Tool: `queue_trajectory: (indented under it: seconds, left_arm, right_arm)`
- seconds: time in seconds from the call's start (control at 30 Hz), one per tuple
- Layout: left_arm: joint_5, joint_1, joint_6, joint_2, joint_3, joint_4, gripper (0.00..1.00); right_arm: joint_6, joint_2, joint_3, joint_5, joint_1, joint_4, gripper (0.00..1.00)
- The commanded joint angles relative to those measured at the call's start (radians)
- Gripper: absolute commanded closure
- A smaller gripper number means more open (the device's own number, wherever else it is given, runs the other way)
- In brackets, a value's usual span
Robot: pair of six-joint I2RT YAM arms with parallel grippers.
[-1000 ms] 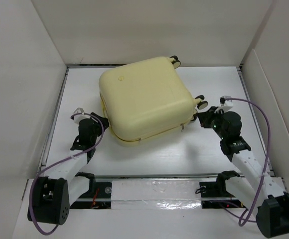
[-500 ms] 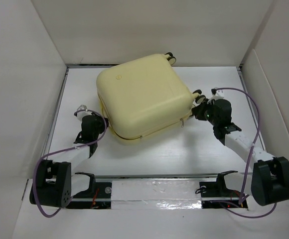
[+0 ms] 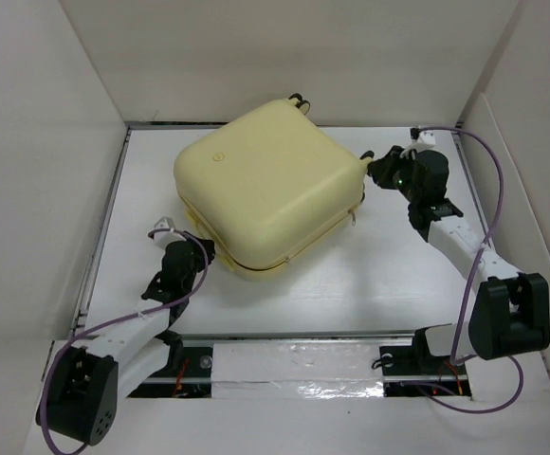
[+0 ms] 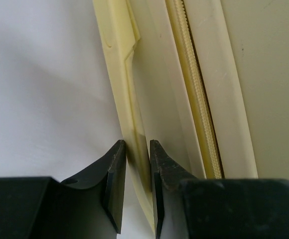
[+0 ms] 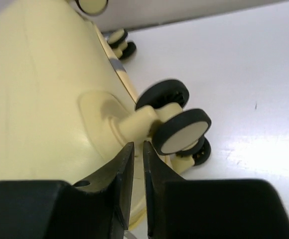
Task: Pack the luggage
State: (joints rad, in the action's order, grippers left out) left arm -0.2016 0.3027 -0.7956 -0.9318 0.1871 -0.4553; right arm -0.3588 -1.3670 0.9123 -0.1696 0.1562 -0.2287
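The luggage is a pale-yellow hard-shell suitcase lying closed and turned askew on the white table. My left gripper is at its near-left corner. In the left wrist view the gripper is pinched on the side carry handle, beside the zipper. My right gripper is at the suitcase's right corner by the casters. In the right wrist view it is shut, with only a sliver of gap, its tips just under the stem of a cream-and-black caster wheel and against the shell.
White walls enclose the table on the left, back and right. A taped rail runs along the near edge between the arm bases. Another caster sticks out at the suitcase's far corner, close to the back wall.
The suitcase has turned and shifted to the left and back. My right gripper has followed its wheel corner toward the back wall. My left gripper has dropped toward the near edge, at the near-left corner.
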Motion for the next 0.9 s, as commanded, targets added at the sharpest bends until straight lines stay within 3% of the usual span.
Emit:
queue_trajectory:
  seconds: [0.0,0.1,0.2,0.27,0.33,0.43,0.5,0.6,0.63,0.7,0.87]
  left_arm:
    - [0.113,0.093,-0.013,0.083,-0.008,0.041,1.0]
    - [0.103,0.124,-0.04,0.125,-0.012,0.072,1.0]
    - [0.1,0.15,-0.06,0.143,-0.015,0.076,1.0]
    - [0.088,0.15,-0.054,0.136,-0.005,0.092,0.96]
    - [0.084,0.15,-0.037,0.117,0.018,0.113,0.82]
    - [0.067,0.15,-0.014,0.122,0.051,0.151,0.72]
    - [0.05,0.15,0.004,0.158,0.07,0.188,0.71]
    - [0.028,0.15,0.027,0.223,0.087,0.245,0.65]
    - [0.028,0.15,0.038,0.232,0.091,0.259,0.64]
    - [0.041,0.15,0.042,0.241,0.092,0.293,0.64]
    - [0.048,0.15,0.045,0.217,0.072,0.319,0.57]
  right_arm:
    - [0.015,0.045,0.059,-0.035,-0.003,-0.043,0.77]
    - [0.044,0.045,0.083,-0.091,-0.015,0.04,0.71]
    - [0.05,0.144,0.004,-0.133,0.018,0.039,0.7]
    - [0.078,0.289,-0.111,-0.127,0.095,0.026,0.87]
    - [0.098,0.379,-0.176,-0.13,0.155,0.028,1.0]
    - [0.127,0.477,-0.271,-0.168,0.317,0.031,1.0]
    - [0.141,0.48,-0.305,-0.128,0.456,0.07,1.0]
    - [0.162,0.47,-0.352,0.014,0.627,0.065,0.82]
    - [0.159,0.47,-0.395,0.048,0.655,0.052,0.68]
    - [0.158,0.465,-0.43,0.09,0.689,0.029,0.55]
    - [0.158,0.418,-0.5,0.16,0.744,-0.04,0.51]
